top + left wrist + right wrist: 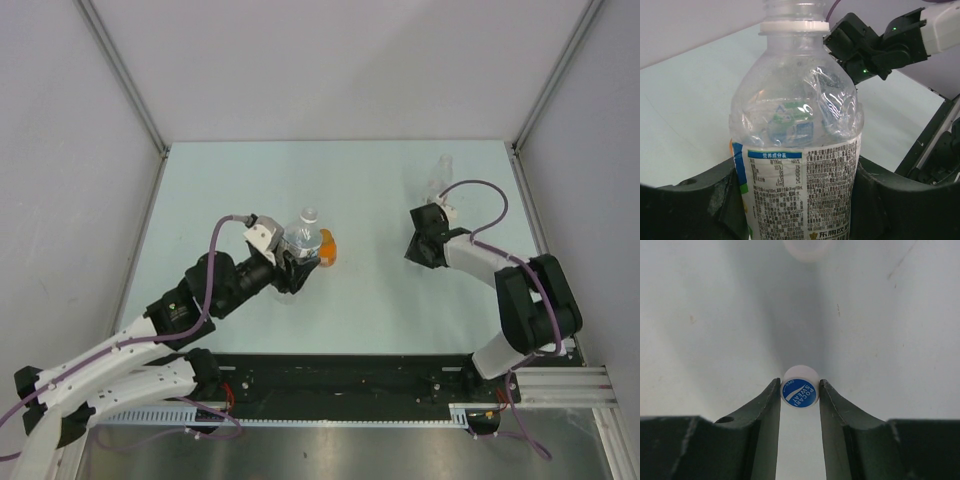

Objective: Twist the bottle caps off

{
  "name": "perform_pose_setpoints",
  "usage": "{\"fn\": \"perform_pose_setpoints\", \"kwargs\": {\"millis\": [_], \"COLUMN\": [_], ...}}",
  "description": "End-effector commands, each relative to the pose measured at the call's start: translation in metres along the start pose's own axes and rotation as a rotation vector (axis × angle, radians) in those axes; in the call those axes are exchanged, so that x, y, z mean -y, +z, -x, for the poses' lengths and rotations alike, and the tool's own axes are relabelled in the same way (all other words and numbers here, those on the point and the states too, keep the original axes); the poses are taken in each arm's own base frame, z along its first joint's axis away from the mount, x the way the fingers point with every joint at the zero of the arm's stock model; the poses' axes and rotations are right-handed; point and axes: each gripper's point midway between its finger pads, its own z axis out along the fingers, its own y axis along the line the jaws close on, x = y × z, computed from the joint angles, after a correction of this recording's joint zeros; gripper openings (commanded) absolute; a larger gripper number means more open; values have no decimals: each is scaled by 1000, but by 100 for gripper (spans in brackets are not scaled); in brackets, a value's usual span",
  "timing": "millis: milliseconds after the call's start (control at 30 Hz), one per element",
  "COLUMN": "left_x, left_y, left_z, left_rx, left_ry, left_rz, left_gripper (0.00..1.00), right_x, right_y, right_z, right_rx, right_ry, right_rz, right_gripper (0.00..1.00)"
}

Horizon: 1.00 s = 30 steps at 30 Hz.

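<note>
My left gripper [298,262] [800,205] is shut on the clear bottle with the blue label [305,235] [800,150], held upright at its printed lower half. Its threaded neck is bare. The squat orange bottle [328,247] stands right beside it; I cannot make out its cap. My right gripper [432,215] [800,390] is shut on the white cap with a blue mark [800,389], held low over the table. The slim clear bottle [440,175] stands at the back right, just beyond the right gripper. The plain whitish cap is not clearly seen.
The pale green table [380,300] is bounded by grey walls with metal corner posts [515,150]. A blurred whitish round thing [807,247] sits at the top edge of the right wrist view. The right arm [880,45] shows behind the held bottle.
</note>
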Motion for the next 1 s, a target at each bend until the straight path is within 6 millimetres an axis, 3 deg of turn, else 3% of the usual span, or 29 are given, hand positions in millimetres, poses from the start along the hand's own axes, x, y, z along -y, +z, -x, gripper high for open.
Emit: {"fn": "perform_pose_setpoints", "kwargs": {"millis": [0,167,267,400,500,667,967], "left_x": [3,3,2,2,2,4,4], "left_y": [-1,0,1,2,3,4,3], "left_z": [1,2,-2,-5,-5,-9,-8], "left_rx": [7,12,-2,-7,-9,-20,-16], "left_ry": [2,9,11,11,11,12,12], "left_rz": [-15,-15,-12,-8,-7,-22,-20], "left_gripper": [0,0,0,0,2,6,5], "right_x": [-22,-21,-18,-19,-21,-34,-47], "right_y": [13,28,35,34,26,2,-42], "right_z": [25,25,28,32,34,39,34], "right_rx": [57,36,31,32,43,74,92], "right_ry": [-9,-3,-2,-5,-13,-43,-89], "right_rz": [45,25,18,17,17,64,106], "right_gripper": [0,0,9,32,45,55,64]}}
